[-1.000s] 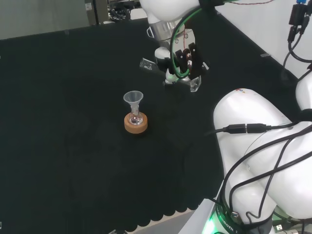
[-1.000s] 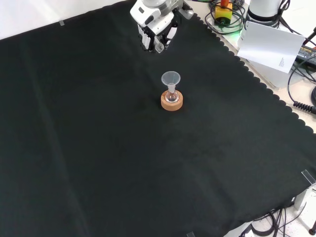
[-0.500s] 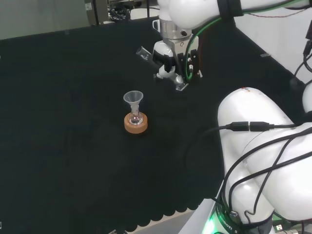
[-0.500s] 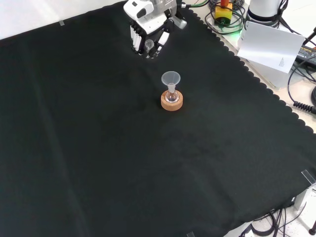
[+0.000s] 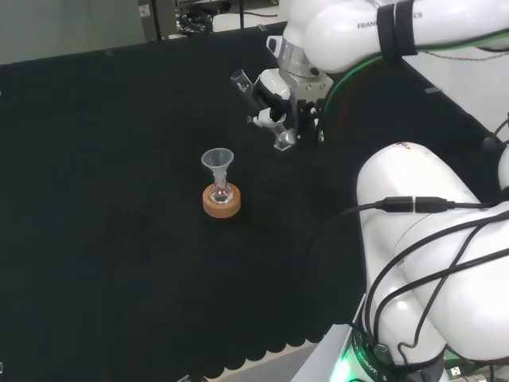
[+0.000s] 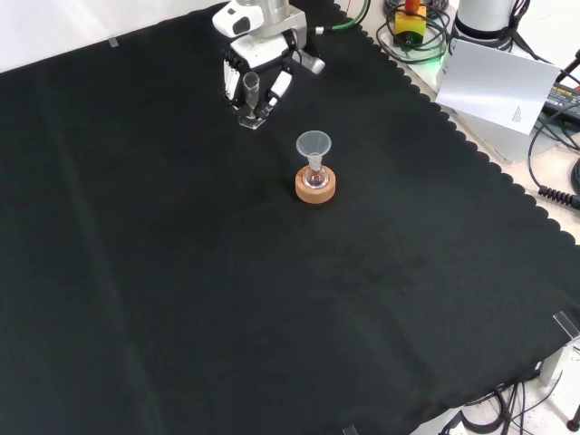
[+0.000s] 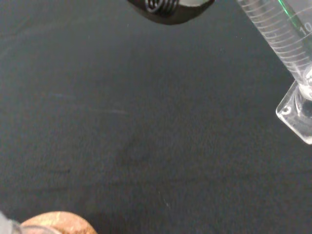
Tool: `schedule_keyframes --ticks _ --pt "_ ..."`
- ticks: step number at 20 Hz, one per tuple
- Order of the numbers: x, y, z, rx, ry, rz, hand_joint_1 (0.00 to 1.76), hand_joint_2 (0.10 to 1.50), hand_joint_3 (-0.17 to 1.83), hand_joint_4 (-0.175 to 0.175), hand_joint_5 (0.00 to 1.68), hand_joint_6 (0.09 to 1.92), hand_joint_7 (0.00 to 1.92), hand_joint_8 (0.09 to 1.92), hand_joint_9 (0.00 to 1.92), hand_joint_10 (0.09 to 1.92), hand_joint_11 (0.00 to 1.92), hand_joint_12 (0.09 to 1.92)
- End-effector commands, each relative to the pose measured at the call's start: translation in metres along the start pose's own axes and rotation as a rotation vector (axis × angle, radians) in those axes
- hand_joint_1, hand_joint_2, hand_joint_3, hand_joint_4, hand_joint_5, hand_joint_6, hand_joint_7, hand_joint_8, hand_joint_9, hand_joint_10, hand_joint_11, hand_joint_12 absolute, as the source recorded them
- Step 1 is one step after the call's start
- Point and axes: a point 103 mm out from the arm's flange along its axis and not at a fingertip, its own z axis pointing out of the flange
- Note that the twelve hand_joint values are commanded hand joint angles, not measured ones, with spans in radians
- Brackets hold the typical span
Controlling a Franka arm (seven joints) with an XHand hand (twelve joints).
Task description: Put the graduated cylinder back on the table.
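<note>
While the hand point(image 6: 256, 77) at the front view's top centre grips the tilted cylinder point(image 6: 250, 92) in curled fingers — carrying step — next it wants righting and lowering onto the cloth point(image 6: 181, 272).

bench point(image 6: 181, 299): black cloth | cork ring point(image 6: 315, 188): on cloth, apparently holding small flask

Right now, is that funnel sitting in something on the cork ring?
Yes, the funnel stands in a small flask resting on the cork ring.

Hand point(image 5: 280, 107) fingers curled on tilted cylinder point(image 5: 242, 85); funnel point(image 5: 217, 163) in flask, cork ring point(image 5: 222, 203)
</note>
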Motion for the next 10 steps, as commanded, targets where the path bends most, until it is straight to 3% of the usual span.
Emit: schedule_keyframes --ticks 1,10 --pt "-0.016 0.018 0.029 -0.076 0.145 -0.030 1.27 1.08 0.00 -0.175 1.05 0.89 1.07 0.88 1.47 0.09 1.28 0.70" --pt "-0.012 0.034 0.046 -0.122 0.230 -0.050 1.27 1.08 0.00 -0.175 1.05 0.90 1.07 0.89 1.46 0.09 1.28 0.70"
